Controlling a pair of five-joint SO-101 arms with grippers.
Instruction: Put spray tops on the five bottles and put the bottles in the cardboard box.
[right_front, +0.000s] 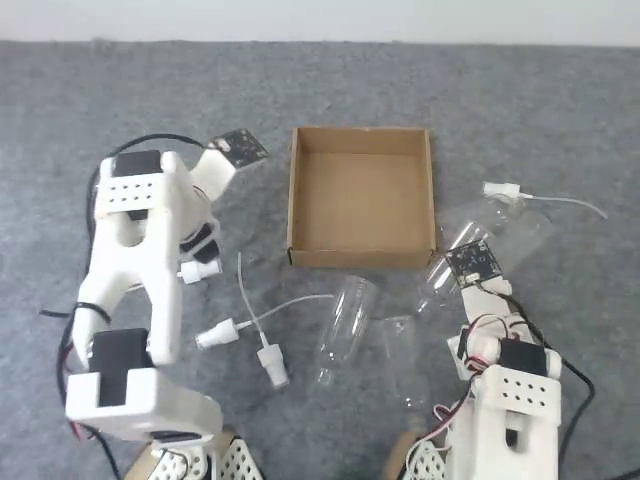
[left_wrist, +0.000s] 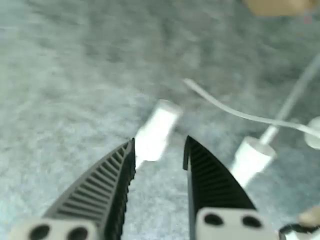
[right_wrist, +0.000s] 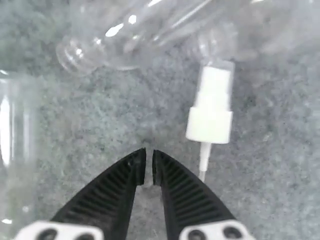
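Grey carpeted table (right_front: 80, 90): everything is laid out on it.

Left arm (right_front: 135, 260): seen at the table's left side in the high view. Right arm (right_front: 510, 395): seen low at the right side.

Cardboard box (right_front: 360, 255): placed open-topped at mid table, between the arms and farther back. Nothing is seen inside it.

Clear bottles, all uncapped and laid on their sides outside the box:
- one bottle (right_front: 345, 320) is laid just in front of the box
- a second bottle (right_front: 400, 360) is laid right beside the first, toward the right arm
- a cluster (right_front: 490, 235) is laid off the box's right front corner. Its count cannot be told.

Spray tops, all loose on the carpet:
- one top (right_front: 198, 271) is seen under the left arm's head
- two more (right_front: 218, 335) (right_front: 272, 362) are seen in front of it, with tubes trailing
- a fourth (right_front: 502, 190) is seen right of the box, just behind the cluster

Left gripper (left_wrist: 159, 142): jaws are spread. A white spray top (left_wrist: 155, 130) is framed between the tips, not clamped.

Right gripper (right_wrist: 149, 152): jaws are pressed nearly together over bare carpet, nothing held. A spray top (right_wrist: 210, 110) is seen near the tips, and a bottle mouth (right_wrist: 75, 52) farther off.
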